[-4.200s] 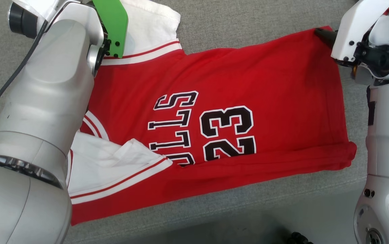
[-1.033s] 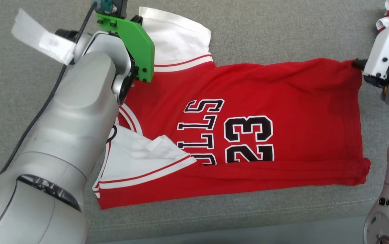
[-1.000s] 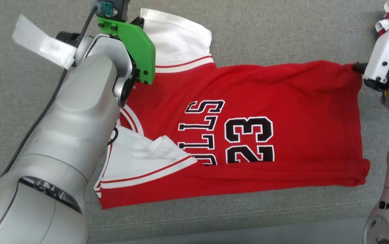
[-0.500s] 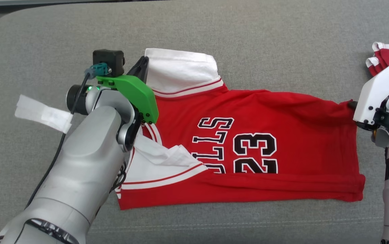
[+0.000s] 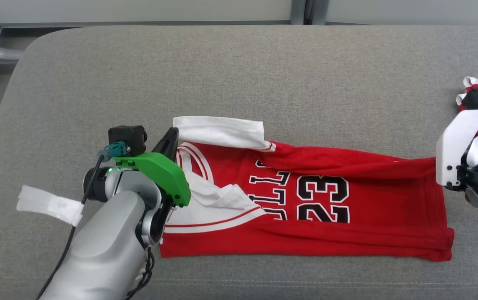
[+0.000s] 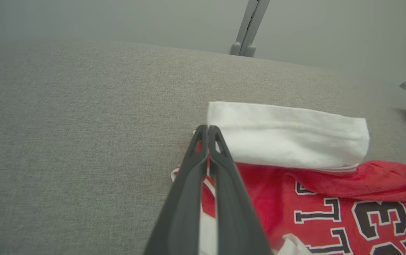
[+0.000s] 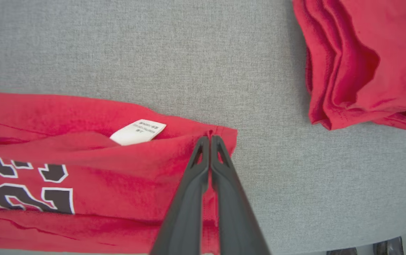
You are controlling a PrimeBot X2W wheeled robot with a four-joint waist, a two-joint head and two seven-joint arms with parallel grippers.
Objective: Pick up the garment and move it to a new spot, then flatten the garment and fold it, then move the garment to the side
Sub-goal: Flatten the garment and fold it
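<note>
The garment [image 5: 380,200] is a red jersey with white sleeves and black "23" lettering, spread across the grey cushion [image 5: 239,71]. Its far edge is raised and rolled over the top of the lettering. My left gripper [image 6: 208,129] is shut on the jersey's far left corner, beside the white sleeve [image 6: 287,134]; in the head view the left gripper [image 5: 174,132] sits ahead of the green wrist bracket. My right gripper [image 7: 210,139] is shut on the red hem corner at the far right, close to a white label [image 7: 138,131]. In the head view its white wrist housing [image 5: 455,154] hides the fingers.
Another folded red and white garment [image 7: 358,60] lies at the cushion's right end, just past my right wrist [image 5: 474,89]. The cushion's far edge meets a wall with a metal post [image 5: 303,12]. Bare grey cushion stretches beyond and left of the jersey.
The head camera has pulled up and back, showing the cushion's far edge. Both shut grippers have lifted the jersey's far edge and drawn it nearer, covering the top letter of the print.
</note>
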